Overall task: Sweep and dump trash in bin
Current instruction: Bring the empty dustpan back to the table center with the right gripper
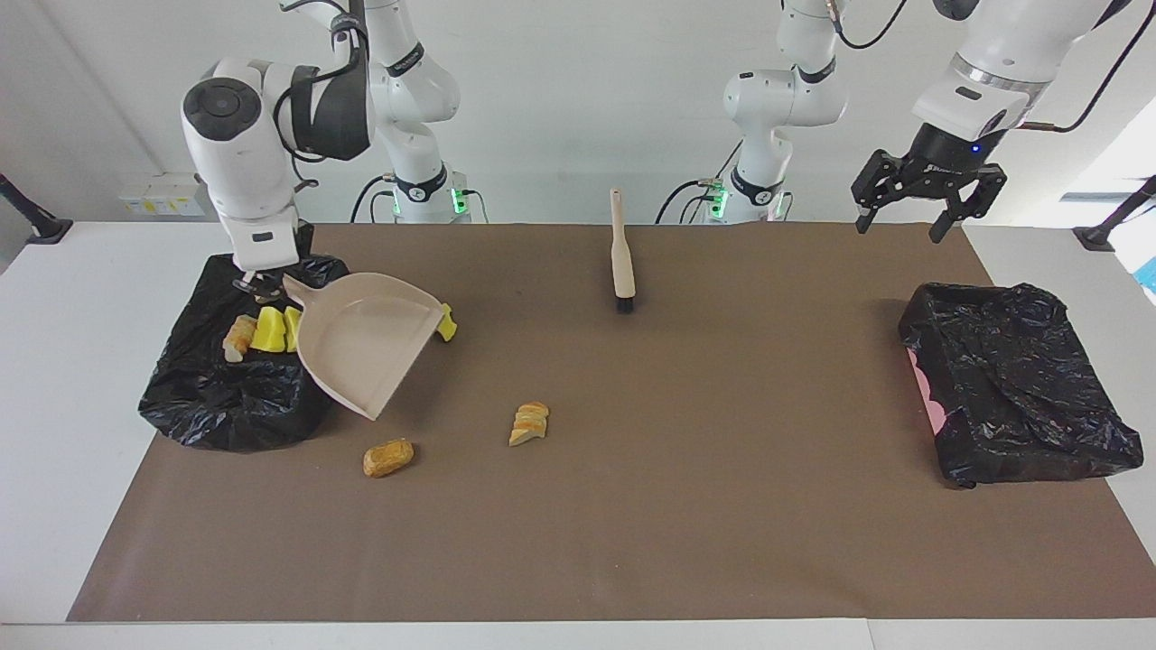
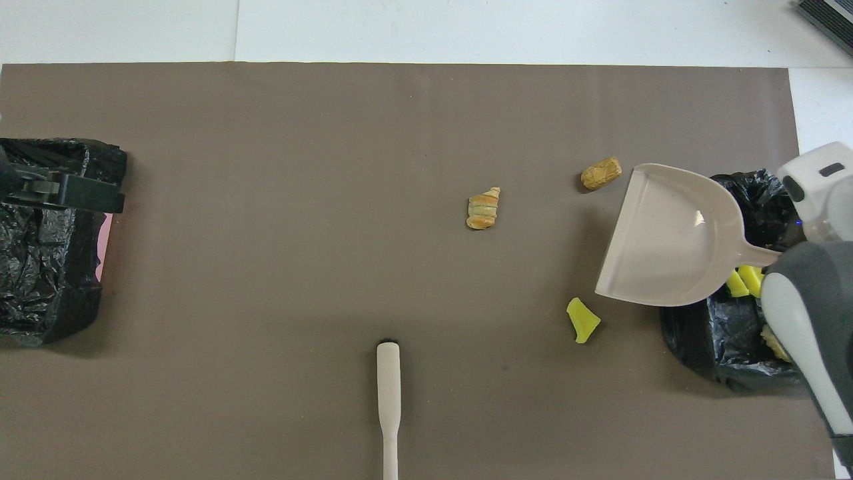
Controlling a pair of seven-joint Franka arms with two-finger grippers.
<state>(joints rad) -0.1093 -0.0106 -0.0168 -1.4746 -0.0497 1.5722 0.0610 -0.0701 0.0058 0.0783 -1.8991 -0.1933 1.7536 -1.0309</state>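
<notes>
Trash: three bits [image 1: 528, 422] on counter [image 1: 686, 506], others in bin [image 1: 226, 397] (right arm's end). Right gripper [image 1: 262, 287] pinches dustpan [image 1: 366, 338] handle over bin edge. Left gripper [image 1: 928, 185] spread, over second bin [image 1: 1020, 388].

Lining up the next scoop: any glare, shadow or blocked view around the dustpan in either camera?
Overhead view: small glare spot inside the dustpan; the right arm's casing hides part of the bin. Facing view: even light, soft shadows; the dustpan, held by the right gripper, half covers the yellow sponge piece.
</notes>
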